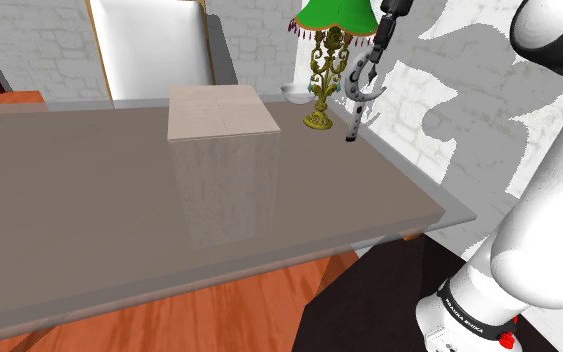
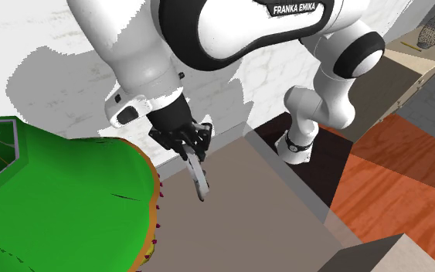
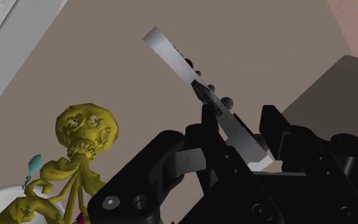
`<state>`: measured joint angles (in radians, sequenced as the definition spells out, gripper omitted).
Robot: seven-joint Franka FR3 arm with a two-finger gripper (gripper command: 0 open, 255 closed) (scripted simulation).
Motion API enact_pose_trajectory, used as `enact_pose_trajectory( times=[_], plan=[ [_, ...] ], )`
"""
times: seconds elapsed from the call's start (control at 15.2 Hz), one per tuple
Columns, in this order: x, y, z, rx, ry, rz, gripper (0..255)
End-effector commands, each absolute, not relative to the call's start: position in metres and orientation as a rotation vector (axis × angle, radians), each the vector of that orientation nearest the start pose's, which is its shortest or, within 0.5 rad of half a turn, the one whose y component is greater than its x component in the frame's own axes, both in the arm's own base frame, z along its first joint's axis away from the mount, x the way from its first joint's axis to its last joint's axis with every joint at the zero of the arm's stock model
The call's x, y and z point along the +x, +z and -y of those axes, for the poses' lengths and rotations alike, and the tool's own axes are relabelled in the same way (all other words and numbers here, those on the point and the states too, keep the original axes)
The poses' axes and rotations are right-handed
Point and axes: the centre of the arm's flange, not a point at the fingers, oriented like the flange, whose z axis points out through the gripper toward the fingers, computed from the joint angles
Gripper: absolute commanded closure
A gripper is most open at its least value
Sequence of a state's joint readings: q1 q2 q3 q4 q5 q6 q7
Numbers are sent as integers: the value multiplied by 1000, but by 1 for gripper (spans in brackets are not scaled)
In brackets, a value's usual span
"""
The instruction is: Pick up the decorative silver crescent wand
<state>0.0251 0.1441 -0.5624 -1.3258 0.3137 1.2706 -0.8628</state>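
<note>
Grey-brown tabletop point(image 1: 89, 220) fills most of the shoulder view, running back towards a pale brick-patterned wall. On that view's right, the white Franka arm point(image 1: 559, 200) rises from its dark stand and curves up past the top edge. A beige rectangular box point(image 1: 219, 110) stands on the table close to its near edge. To the box's right in the shoulder view is a table lamp point(image 1: 321, 90) with an ornate gold stem and foot and a bright green shade point(image 1: 337, 12). In the second exterior view the same shade point(image 2: 61, 201) fills the lower left.

The black gripper point(image 1: 372, 62) points down over the table just beside the lamp, on the side away from the box. Its two fingers point(image 3: 274, 124) are closed most of the way and clamp the silver crescent wand point(image 1: 355, 118) between them. The wand hangs below the gripper. Its curved crescent section sits just under the fingertips and its straight shaft reaches down towards the table. Whether the lower tip clears the surface is not certain.

From the second exterior view, the gripper point(image 2: 191, 143) holds the wand point(image 2: 199, 178) from above, and the wand slants downward over the table. In the wrist view, the wand point(image 3: 171, 54) runs out from between the fingers of the gripper point(image 3: 241, 127), and small beads dot its edge. The lamp's gold stem point(image 3: 85, 130) stands near it.
</note>
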Motion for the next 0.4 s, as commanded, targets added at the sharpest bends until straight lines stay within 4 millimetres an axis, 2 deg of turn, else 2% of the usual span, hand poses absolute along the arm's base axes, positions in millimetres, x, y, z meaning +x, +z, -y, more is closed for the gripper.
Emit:
enact_pose_trajectory(
  times=[0.0,0.2,0.33],
  plan=[
    [514,658,228,-2796,-17,552,255],
    [514,674,228,-2796,-17,552,255],
    [514,674,228,-2796,-17,552,255]
  ],
)
